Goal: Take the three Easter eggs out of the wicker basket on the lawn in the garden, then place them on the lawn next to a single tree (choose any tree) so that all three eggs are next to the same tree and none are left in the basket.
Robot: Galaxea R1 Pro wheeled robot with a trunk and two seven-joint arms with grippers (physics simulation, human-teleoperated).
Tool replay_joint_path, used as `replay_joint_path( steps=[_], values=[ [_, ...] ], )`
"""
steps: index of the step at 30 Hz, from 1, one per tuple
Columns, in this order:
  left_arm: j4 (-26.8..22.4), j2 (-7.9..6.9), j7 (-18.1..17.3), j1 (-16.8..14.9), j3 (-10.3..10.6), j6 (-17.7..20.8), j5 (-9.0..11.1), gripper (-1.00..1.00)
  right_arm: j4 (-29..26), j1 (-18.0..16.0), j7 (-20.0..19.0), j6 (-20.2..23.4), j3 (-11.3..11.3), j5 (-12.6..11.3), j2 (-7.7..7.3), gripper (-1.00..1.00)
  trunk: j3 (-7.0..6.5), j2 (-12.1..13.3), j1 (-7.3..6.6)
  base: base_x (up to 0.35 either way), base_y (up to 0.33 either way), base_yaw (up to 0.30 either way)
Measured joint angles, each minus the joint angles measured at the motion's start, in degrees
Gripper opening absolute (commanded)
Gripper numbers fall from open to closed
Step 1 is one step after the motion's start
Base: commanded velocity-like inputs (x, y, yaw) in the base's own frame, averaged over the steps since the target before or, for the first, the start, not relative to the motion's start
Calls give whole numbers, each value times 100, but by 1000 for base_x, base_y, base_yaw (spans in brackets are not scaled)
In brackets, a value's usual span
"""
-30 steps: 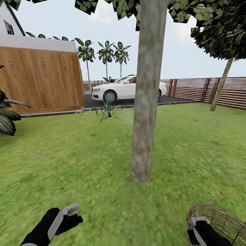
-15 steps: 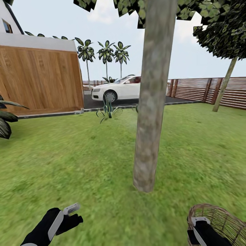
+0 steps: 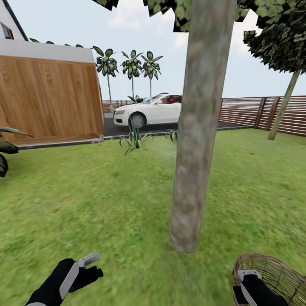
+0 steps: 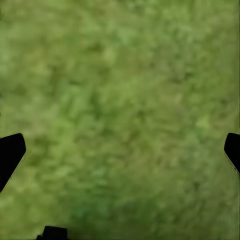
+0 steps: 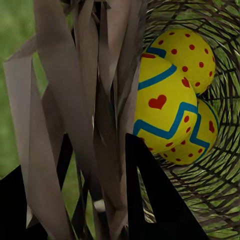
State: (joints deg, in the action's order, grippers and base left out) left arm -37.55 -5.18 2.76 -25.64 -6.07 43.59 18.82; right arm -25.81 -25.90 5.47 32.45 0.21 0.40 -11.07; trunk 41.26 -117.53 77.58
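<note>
Head view: tree point(image 3: 199, 140) trunk looms larger, nearer than a second ago; I'm driving in. Right gripper point(image 5: 97, 200) clamped on wicker basket point(image 3: 272, 272) rim, eggs point(image 5: 162, 107) inside. Left gripper point(image 4: 120, 155) spread, empty, over lawn point(image 3: 106, 191).

The view rolls forward and the tree point(image 3: 199, 140) swells in the head view, its trunk base sliding lower and rightward toward the wicker basket point(image 3: 272, 272). The dark plant point(image 3: 5, 148) at the left edge slips almost out of frame.
</note>
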Motion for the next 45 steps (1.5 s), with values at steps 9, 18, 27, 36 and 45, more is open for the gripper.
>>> replay_joint_path(
  steps=[9,18,27,36,45],
  values=[
    [0,1,-4,0,0,0,1,100,0,0,0,0,4,0,0,-100,0,0,0,344,77,0],
    [1,7,-3,0,7,-1,2,100,-1,0,-2,3,8,-14,9,-100,0,0,3,261,57,0],
    [1,-1,-5,0,1,18,2,100,0,0,0,4,9,3,8,-100,108,-239,135,2,0,0],
    [1,-1,-5,0,1,17,1,100,0,0,-2,8,1,-39,0,-100,269,-600,333,0,0,0],
    [1,-1,-6,1,0,16,1,100,-503,-7,2,618,8,-11,1,-100,429,-963,529,0,0,0]
  ],
)
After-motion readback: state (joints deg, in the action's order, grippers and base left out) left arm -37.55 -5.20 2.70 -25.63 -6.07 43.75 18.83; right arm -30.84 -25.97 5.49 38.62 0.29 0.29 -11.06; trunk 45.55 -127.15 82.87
